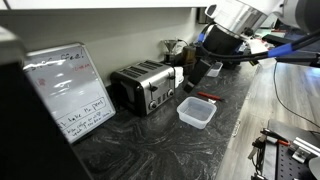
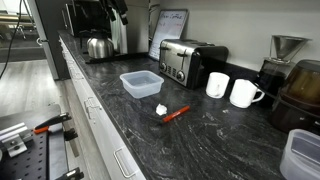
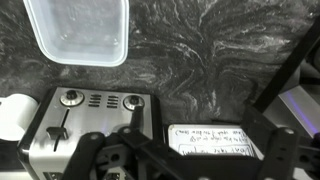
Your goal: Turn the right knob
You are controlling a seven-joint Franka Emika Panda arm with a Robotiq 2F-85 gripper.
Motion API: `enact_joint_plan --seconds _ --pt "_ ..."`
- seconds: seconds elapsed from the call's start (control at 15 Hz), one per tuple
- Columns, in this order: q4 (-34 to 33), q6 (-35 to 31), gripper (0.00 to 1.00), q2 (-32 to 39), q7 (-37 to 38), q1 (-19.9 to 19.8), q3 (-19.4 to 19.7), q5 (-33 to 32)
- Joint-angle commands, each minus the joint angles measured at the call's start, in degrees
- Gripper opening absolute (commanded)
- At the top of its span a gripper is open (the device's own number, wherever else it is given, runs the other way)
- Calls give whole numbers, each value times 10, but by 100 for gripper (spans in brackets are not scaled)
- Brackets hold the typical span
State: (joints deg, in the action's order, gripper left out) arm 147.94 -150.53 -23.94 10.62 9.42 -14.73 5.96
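Note:
A silver four-slot toaster [image 1: 145,85] stands on the dark marbled counter and shows in both exterior views [image 2: 190,62]. In the wrist view its front panel [image 3: 95,125] shows a left knob [image 3: 70,98], a right knob [image 3: 133,101] and a lever slot. My gripper [image 1: 197,78] hangs beside the toaster's front end. In the wrist view the gripper [image 3: 195,125] is open and empty. One dark finger lies over the lower edge of the right knob; whether it touches is unclear. The other finger is far off to the right.
A clear plastic container [image 1: 196,112] [image 2: 140,84] [image 3: 80,30] sits in front of the toaster with a red marker [image 1: 205,96] [image 2: 172,114] near it. A whiteboard [image 1: 70,90] [image 3: 215,140] leans beside the toaster. Two white mugs [image 2: 217,85] stand on its other side.

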Motion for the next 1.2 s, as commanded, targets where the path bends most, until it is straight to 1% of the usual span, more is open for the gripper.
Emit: enact_joint_plan --seconds 0.0,0.07,0.2,0.33,0.4,0.47,0.67,0.87,1.13 --pt "-63 -25 100 74 30 -32 -1 -41" --pt "-29 -26 100 39 10 -2 9 -19" --pt "-49 -26 100 61 21 -15 10 -34" --pt "-55 -25 100 66 21 -18 11 -35" --pt "-64 -39 100 78 23 -21 15 -31" --pt "-74 -36 100 83 29 -29 18 -34" --pt "-73 -52 100 75 38 -34 33 -30" --pt "-65 -87 100 80 26 -34 51 -24" --pt "-61 -170 100 116 29 -45 57 -33"
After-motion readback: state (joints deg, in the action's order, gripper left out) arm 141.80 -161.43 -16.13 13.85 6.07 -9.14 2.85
